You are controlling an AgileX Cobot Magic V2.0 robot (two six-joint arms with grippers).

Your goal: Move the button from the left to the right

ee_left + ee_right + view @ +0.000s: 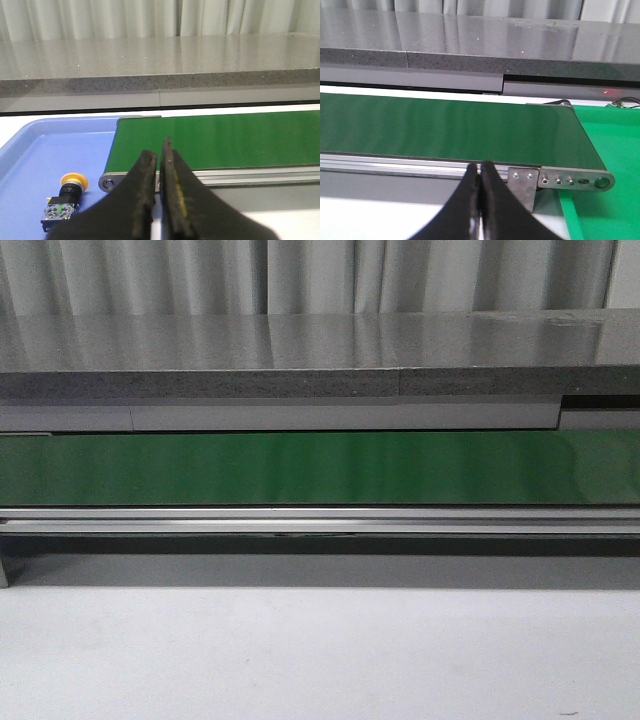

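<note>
Front view: a smooth green conveyor belt [320,468] runs below a speckled grey stone counter [300,355]; neither arm shows.

Left wrist view: the black left gripper [159,156], fingers nearly together and holding nothing, hovers beside a blue plastic tray [30,150]. There the yellow-headed, black-bodied button [65,199] lies on its side.

Right wrist view: the black right gripper [479,169], fingers pressed together and empty, sits near the belt's end, beside a green tray [615,145].

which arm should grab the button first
Left. The button lies in the blue tray just beside the left gripper; the right gripper sees only belt and green tray.

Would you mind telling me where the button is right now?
The button shows only in the left wrist view, lying on its side in the blue tray by the conveyor belt's left end, apart from the left hand.
</note>
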